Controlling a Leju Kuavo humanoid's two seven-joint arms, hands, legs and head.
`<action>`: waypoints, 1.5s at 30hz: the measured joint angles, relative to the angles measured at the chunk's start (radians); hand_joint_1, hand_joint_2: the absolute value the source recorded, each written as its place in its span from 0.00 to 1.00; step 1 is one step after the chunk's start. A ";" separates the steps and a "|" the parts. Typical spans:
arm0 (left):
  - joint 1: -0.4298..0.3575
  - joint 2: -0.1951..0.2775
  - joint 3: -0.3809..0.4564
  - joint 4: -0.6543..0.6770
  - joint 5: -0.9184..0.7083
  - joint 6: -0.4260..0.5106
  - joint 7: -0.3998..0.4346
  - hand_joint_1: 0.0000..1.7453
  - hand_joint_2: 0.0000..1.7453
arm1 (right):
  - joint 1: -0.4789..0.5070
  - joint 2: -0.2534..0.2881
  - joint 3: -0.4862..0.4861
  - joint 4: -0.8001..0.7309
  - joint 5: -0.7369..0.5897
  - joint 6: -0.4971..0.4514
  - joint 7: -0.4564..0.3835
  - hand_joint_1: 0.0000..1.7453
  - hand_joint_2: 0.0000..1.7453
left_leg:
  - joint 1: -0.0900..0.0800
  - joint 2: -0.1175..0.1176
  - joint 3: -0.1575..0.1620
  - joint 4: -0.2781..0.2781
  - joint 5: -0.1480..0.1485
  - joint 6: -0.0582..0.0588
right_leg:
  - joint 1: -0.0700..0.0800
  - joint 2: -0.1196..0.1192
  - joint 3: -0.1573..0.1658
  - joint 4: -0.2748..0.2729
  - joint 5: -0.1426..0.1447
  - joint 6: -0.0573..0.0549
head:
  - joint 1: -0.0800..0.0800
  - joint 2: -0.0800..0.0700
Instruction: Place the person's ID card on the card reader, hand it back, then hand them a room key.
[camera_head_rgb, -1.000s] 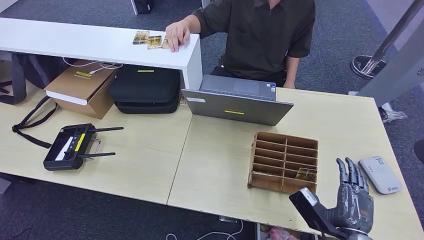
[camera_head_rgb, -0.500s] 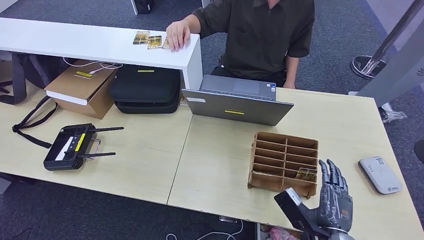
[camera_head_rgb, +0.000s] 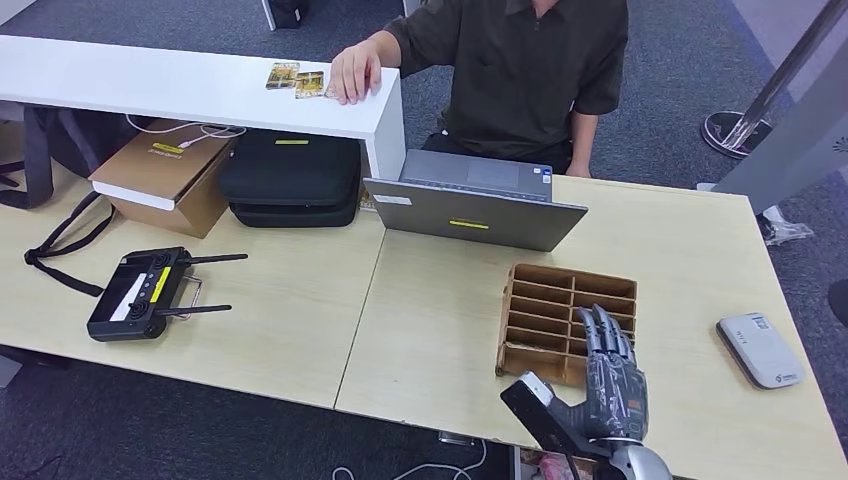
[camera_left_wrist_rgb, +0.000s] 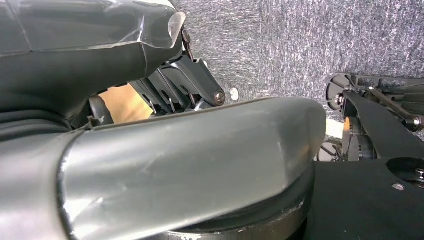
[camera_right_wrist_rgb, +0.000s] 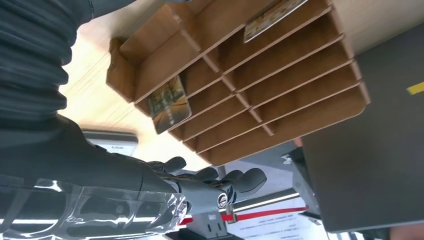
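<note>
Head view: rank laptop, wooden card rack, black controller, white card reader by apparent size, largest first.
1. Laptop
2. Wooden card rack, though the right hand covers part of it
3. Black controller, counting its antennas
4. White card reader

The laptop lies farther from the camera than the rack, so its true lead is probably greater.

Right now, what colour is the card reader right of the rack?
White card reader, clearest in the head view.

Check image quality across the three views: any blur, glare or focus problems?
Head view: sharp, evenly lit, soft shadows; right hand crisp over the wooden organizer. Left wrist view: left hand too close, soft, with glare streaks on its cover. Right wrist view: organizer in focus, card in a slot slightly soft, the hand's plastic wrap glinting.
</note>
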 joint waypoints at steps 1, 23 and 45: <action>-0.001 0.000 0.001 0.000 -0.001 0.000 0.000 0.00 0.00 | -0.005 0.000 0.006 0.008 0.000 0.000 -0.002 0.00 1.00 | 0.000 0.000 0.000 0.000 0.000 0.000 | 0.000 0.000 0.000 0.000 0.000 0.000 | 0.000 0.000; -0.006 0.000 0.012 0.000 -0.003 -0.001 0.000 0.00 0.00 | -0.092 0.008 0.073 0.155 0.023 -0.001 -0.013 0.00 1.00 | 0.000 0.000 0.000 0.000 0.000 0.000 | 0.000 0.000 0.000 0.000 0.000 0.000 | 0.000 0.000; -0.020 -0.011 0.019 -0.002 -0.003 -0.007 -0.075 0.00 0.00 | -0.166 -0.024 0.089 0.242 0.217 -0.008 0.035 0.00 1.00 | 0.000 0.000 0.000 0.000 0.000 0.000 | 0.000 0.000 0.000 0.000 0.000 0.000 | 0.000 0.000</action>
